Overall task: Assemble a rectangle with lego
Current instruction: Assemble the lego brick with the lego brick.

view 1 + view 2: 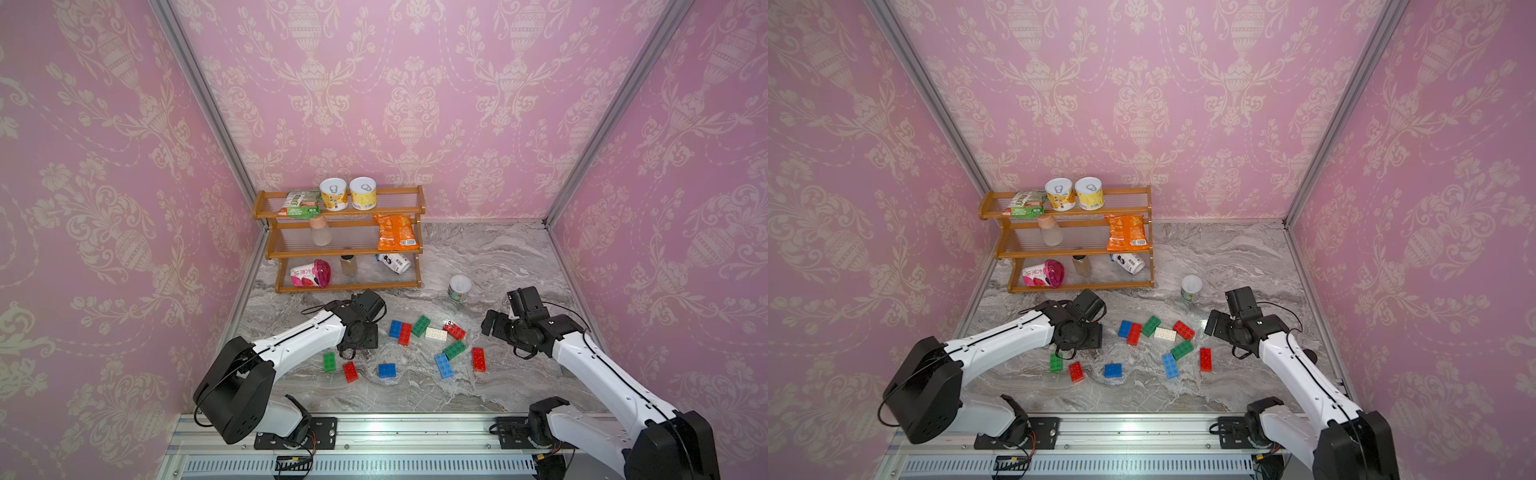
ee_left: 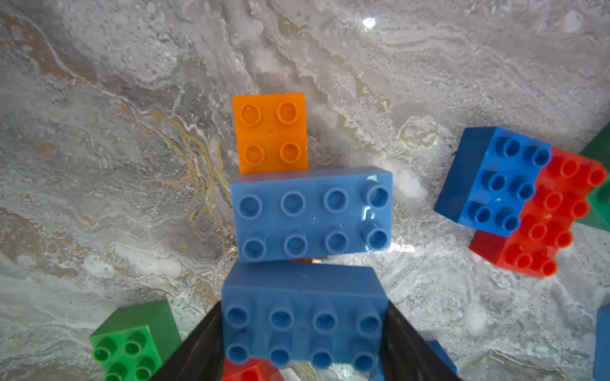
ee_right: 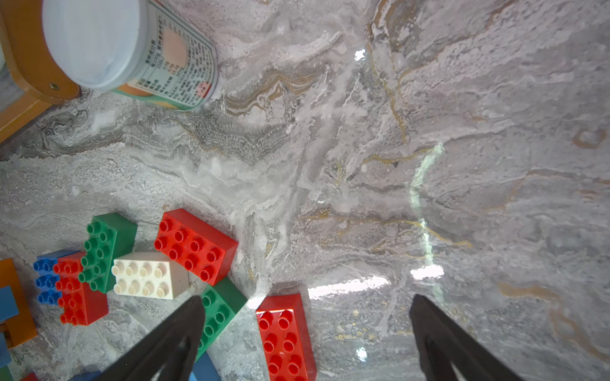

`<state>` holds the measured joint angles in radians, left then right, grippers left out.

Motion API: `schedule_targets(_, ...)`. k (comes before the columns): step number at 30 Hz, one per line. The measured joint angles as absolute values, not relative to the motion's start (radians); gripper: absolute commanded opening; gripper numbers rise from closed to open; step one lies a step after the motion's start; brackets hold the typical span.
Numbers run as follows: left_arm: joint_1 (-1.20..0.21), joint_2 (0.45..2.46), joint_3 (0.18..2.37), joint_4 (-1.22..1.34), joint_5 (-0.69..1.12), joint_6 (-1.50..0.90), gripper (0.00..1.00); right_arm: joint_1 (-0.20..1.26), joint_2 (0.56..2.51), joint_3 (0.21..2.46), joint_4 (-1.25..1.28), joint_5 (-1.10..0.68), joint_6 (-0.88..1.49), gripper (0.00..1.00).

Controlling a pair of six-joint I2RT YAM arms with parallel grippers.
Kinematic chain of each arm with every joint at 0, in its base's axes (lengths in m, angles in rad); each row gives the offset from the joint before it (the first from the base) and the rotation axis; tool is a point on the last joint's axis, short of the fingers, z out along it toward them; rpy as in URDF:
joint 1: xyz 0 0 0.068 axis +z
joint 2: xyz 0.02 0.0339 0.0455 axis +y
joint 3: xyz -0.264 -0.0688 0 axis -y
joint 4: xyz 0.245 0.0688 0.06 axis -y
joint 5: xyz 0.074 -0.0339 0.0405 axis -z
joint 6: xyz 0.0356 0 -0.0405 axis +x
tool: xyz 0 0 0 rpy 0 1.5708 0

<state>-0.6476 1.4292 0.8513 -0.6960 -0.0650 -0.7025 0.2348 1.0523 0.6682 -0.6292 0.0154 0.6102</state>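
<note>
My left gripper (image 2: 303,325) is shut on a blue eight-stud lego brick (image 2: 302,290), one black finger on each short end. Just ahead of it a second blue brick (image 2: 312,214) sits on top of orange lego, with four orange studs showing past its far side. In both top views the left arm's wrist (image 1: 359,330) hides these bricks. A blue and red pair (image 1: 400,331) lies to the right. My right gripper (image 3: 307,298) stands open above the table beside a red brick (image 3: 285,336), holding nothing.
Loose bricks lie scattered: green (image 1: 421,326), white (image 1: 435,333), red (image 1: 454,331), green (image 1: 454,350), blue (image 1: 444,365), blue (image 1: 387,370), red (image 1: 350,371), green (image 1: 329,361). A white cup (image 1: 459,287) stands behind them. A wooden shelf (image 1: 345,245) with cans and snacks is at the back left.
</note>
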Motion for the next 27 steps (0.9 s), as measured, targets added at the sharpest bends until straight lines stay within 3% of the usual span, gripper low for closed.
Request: schedule_targets(27,-0.638,1.486,0.882,-0.686,-0.057,-0.67,0.11,0.235,1.052,0.668,-0.624,0.018,0.625,1.0)
